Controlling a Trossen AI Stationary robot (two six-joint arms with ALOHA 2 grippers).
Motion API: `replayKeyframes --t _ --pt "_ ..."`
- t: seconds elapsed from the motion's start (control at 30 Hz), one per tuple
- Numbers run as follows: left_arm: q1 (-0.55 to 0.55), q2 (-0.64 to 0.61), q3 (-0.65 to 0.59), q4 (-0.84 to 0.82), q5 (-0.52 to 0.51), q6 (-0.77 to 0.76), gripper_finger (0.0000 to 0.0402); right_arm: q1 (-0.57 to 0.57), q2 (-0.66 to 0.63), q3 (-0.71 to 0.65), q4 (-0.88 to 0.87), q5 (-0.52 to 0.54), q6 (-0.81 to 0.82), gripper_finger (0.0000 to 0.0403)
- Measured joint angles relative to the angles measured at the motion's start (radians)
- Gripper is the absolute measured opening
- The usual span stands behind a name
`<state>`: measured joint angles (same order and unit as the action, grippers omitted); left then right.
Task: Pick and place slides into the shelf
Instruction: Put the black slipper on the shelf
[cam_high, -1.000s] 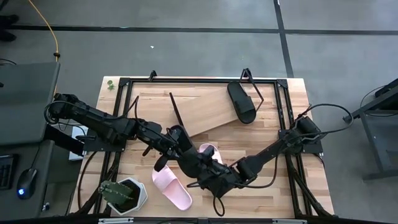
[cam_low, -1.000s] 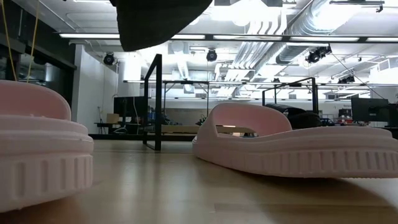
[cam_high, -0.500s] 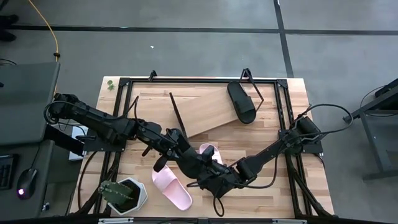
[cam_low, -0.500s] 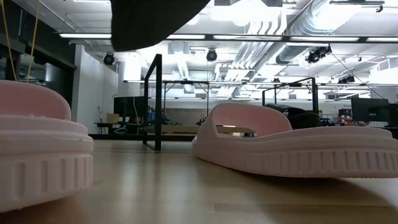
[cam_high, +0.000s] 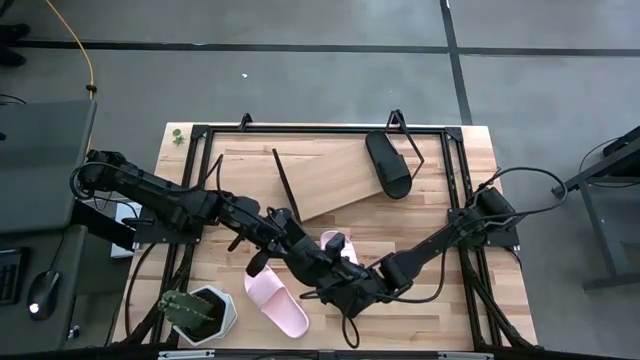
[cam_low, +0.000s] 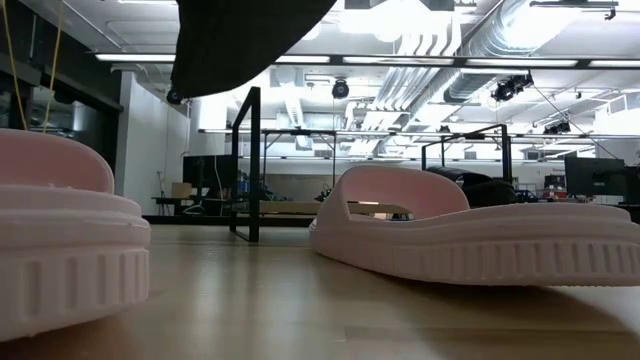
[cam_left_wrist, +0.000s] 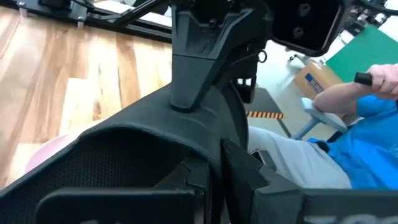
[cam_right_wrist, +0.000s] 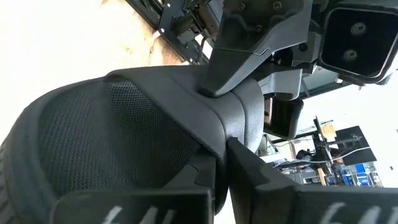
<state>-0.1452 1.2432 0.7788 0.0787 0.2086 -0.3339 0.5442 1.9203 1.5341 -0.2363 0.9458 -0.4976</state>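
**Two grippers on one black slide**

Two arms meet over the middle of the table, a bit nearer its front edge than its back edge. They hold one black slide between them. It is up in the air, off the wood. In the low view it hangs at the top, over the gap between the two pink slides.

The left gripper comes in from the left edge. Its jaws are closed on the black slide. The right gripper comes in from the right edge. Its jaws are pinched on the same slide too. Each wrist view shows the mesh inside of the slide filling part of the picture, with the other arm's gripper biting on its strap.

One pink slide lies flat near the front edge, left of the middle. It is just beside the grippers. The other pink slide lies near the middle of the table, partly hidden under the arms. Both pink slides sit sole down on the wood.

The shelf stands along the back edge of the table. Its board is slanted. A second black slide lies at the right end of the board, by the back right corner. The rest of the board is bare.

A plant pot sits in the front left corner of the table.

A person in a blue top sits in the room past the table.
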Motion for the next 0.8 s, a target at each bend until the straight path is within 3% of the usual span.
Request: replayKeyframes --t 0.27,0.8 --pt "0.0 -0.002 0.002 -0.05 -0.076 0.014 0.0019 0.0 0.002 -0.001 -0.012 -0.001 0.0 0.0001" --pt "0.0 -0.001 0.002 -0.077 -0.079 0.076 0.0019 0.009 0.002 -0.002 -0.01 -0.005 0.0 0.0"
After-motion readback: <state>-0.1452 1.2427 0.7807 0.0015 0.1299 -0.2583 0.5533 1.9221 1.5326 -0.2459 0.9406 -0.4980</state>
